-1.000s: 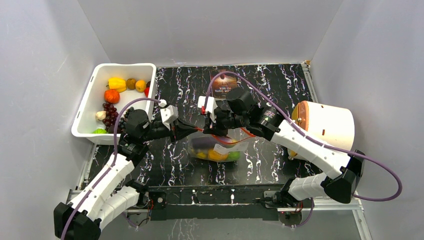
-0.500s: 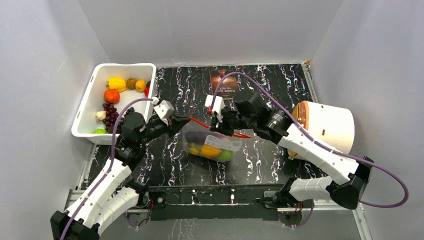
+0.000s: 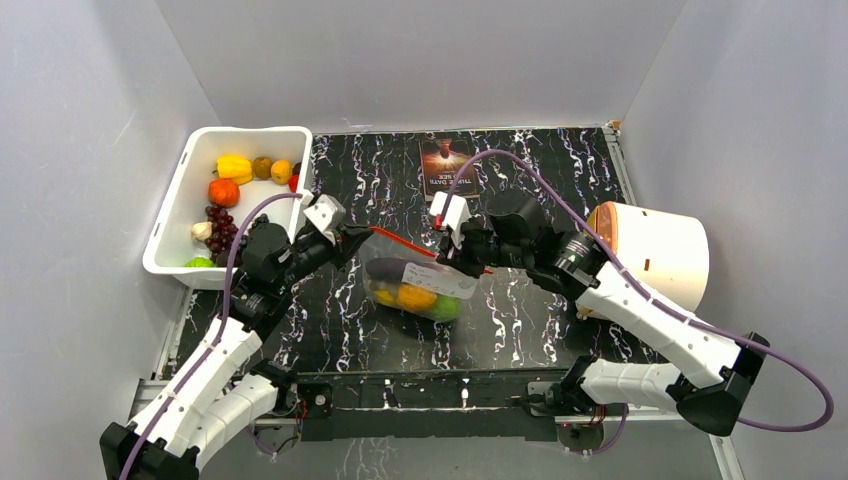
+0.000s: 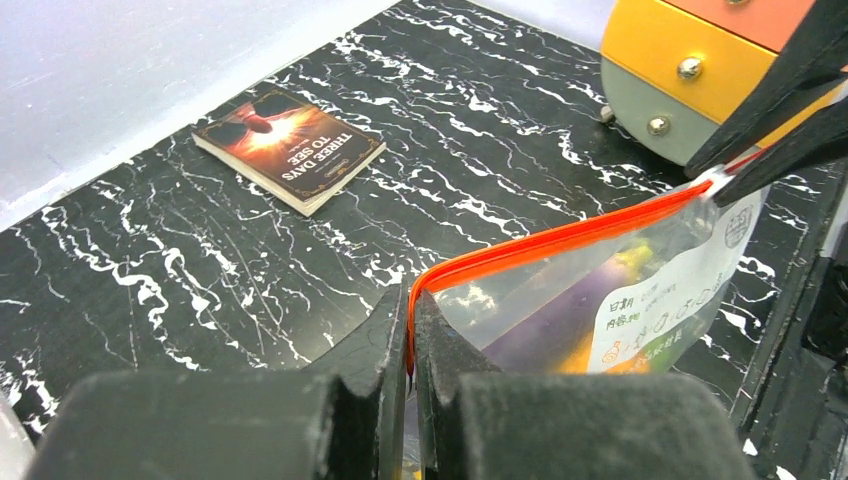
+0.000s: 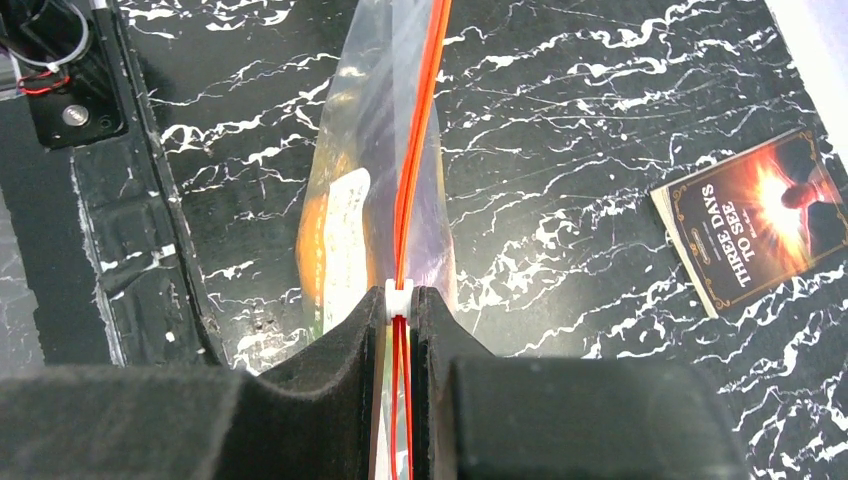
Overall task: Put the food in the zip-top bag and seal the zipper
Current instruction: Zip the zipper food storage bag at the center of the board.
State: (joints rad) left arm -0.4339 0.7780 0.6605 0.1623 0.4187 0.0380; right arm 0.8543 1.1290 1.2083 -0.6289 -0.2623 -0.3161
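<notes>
Broadly: black table (image 3: 550,170), with a white tub (image 3: 165,235) of fruit at its far left. Bag (image 3: 420,290), fruit inside, hung at mid-table, stretched between both grippers. Book (image 3: 447,165) lay beyond it, on the far side. Left gripper (image 3: 364,234) was pinched tight on the left end of the zipper (image 3: 405,244); right gripper (image 3: 468,262) was clamped narrow on its slider, partway along.

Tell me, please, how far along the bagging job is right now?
Done: colourful food sits inside the clear floppy zip-top bag. In hand: left jaws and right jaws are shut on its thin red-orange zipper strip, the left at its left end, the right at a small white slider partway along. Remaining: the strip appears parted ahead of the slider, so sealing remains.
</notes>
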